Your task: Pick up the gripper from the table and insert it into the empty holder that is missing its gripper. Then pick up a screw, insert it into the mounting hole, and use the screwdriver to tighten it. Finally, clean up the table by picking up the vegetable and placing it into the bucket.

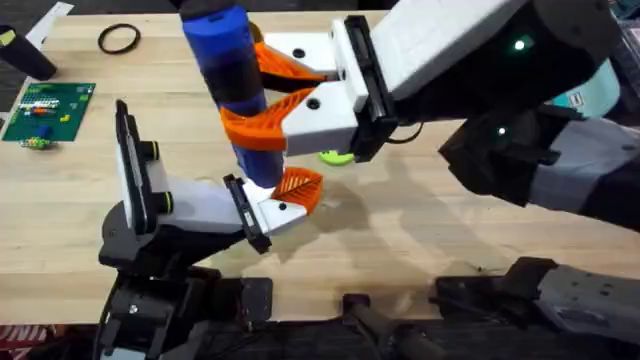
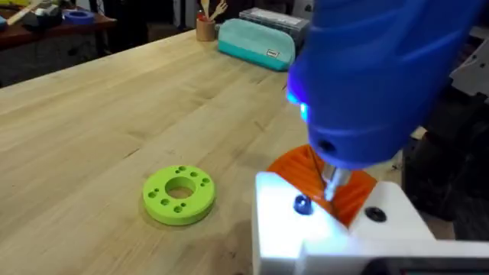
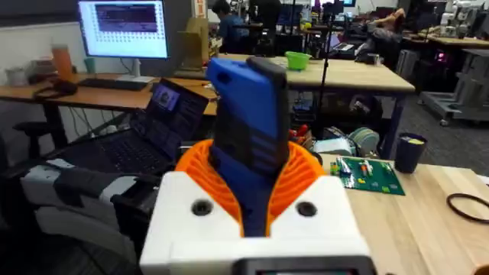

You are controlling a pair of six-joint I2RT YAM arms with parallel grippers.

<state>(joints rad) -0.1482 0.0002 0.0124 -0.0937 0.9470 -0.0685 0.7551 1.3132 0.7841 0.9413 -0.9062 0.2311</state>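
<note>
Nearest the arms' bases, the left gripper (image 1: 280, 205) carries the holder (image 1: 268, 213), and the orange gripper (image 1: 299, 187) finger already sits in that white block, so the insertion looks done. The left arm grasps nothing else; its jaws are closed.

Just above it, the right gripper (image 1: 262, 97) is clenched on the blue screwdriver (image 1: 232, 70), held upright with its metal tip (image 2: 333, 182) down at the block's face, beside the mounting hole (image 2: 302, 205). I judge the screw-tightening step is under way; whether a screw is seated is too small to tell.

Farther in, toward the desk's middle, the yellow-green vegetable (image 2: 179, 195) lies on the desk (image 1: 420, 215), not yet cleared. Clean-up remains.
</note>
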